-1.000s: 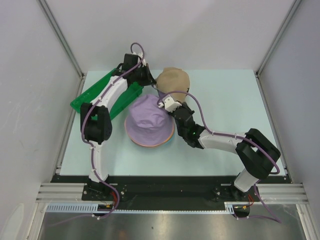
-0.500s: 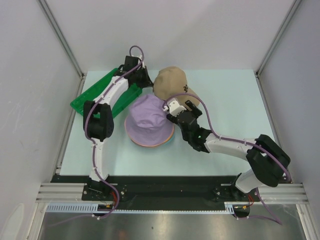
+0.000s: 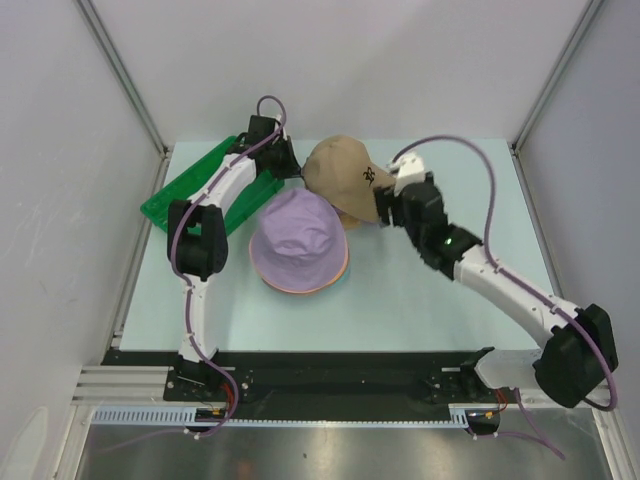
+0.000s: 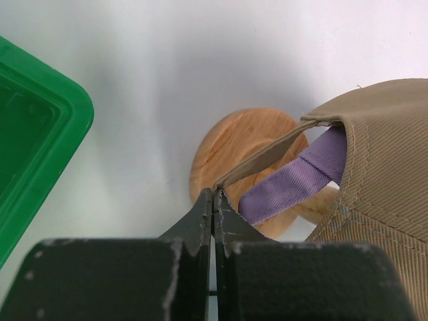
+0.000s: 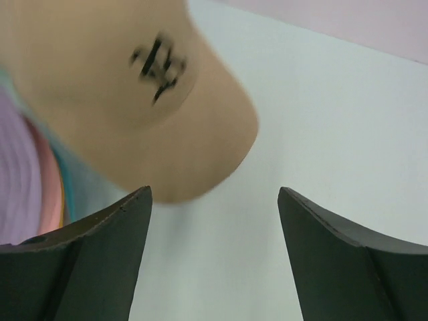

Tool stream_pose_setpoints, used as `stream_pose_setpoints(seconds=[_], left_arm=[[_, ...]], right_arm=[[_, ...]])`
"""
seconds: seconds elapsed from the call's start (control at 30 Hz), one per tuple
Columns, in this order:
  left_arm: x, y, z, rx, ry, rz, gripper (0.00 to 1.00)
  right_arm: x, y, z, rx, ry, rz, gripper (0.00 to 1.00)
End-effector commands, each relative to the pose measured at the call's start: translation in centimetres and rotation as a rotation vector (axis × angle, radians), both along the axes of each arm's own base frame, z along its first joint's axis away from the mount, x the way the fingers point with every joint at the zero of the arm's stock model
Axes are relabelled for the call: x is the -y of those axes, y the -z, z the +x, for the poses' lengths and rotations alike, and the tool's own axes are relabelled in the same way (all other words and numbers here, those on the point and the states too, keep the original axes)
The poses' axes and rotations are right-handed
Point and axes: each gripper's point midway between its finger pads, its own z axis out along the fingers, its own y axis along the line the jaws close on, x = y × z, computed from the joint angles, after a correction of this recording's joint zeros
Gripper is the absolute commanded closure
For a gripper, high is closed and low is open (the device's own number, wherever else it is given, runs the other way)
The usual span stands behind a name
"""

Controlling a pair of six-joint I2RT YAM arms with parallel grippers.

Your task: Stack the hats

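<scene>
green tray point(image 3: 180, 190) sat far left (contents mostly hidden under the arm) | left gripper point(image 4: 214, 200) pinched the tan cap point(image 3: 340, 170) by its rear edge, above the wooden stand point(image 4: 234, 144) | right gripper point(image 5: 214, 192) gaped unladen just right of its brim | cap far-centre, just beyond the lavender hat point(image 3: 298, 235)

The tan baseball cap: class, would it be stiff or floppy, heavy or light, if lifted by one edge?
Probably floppy at the back: the tan baseball cap pulls into a thin fold at its rim where the left pincer pinches it. Its brim looks stiffer, showing a smooth curve. Likely light, since one small pinch seems to hold that edge up.
</scene>
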Motion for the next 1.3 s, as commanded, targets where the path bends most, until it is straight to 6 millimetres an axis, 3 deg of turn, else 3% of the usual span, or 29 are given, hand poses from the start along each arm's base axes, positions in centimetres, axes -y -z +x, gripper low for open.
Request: stream_pose_setpoints(seconds=[0.0, 0.03, 0.07, 0.2, 0.37, 0.43, 0.7, 1.1, 1.27], left_arm=[[0.0, -3.0, 0.4, 0.067, -0.001, -0.024, 1.0], [-0.1, -3.1, 0.4, 0.069, -0.003, -0.023, 0.99], [-0.1, -3.0, 0.3, 0.066, -0.004, -0.022, 1.0], [-0.4, -2.7, 0.1, 0.057, -0.006, -0.005, 1.0], [-0.5, -3.2, 0.0, 0.066, 0.0, 0.001, 1.0], [-0.5, -3.4, 0.0, 0.073, 0.002, 0.006, 1.0], [-0.6, -4.1, -0.2, 0.079, 0.002, 0.005, 1.0], [-0.7, -3.8, -0.2, 0.076, -0.001, 0.014, 1.0], [-0.9, -3.1, -0.3, 0.059, -0.005, 0.023, 1.0]], right_arm=[[-2.2, -3.7, 2.2, -0.147, -0.115, 0.353, 0.2], [-1.7, -5.5, 3.6, -0.135, -0.12, 0.399, 0.21], [-3.4, -4.5, 3.7, -0.216, -0.18, 0.467, 0.23], [-4.3, -4.3, 4.6, -0.3, -0.219, 0.631, 0.28], [-2.5, -1.0, 4.1, -0.384, -0.134, 0.768, 0.28], [-2.1, -0.8, 3.8, -0.386, -0.116, 0.83, 0.29], [-0.5, 2.5, 2.9, -0.444, -0.029, 0.884, 0.28], [-0.6, 4.0, 6.6, -0.343, -0.069, 0.864, 0.3], [-0.8, 5.4, 7.3, -0.372, -0.074, 0.851, 0.38]])
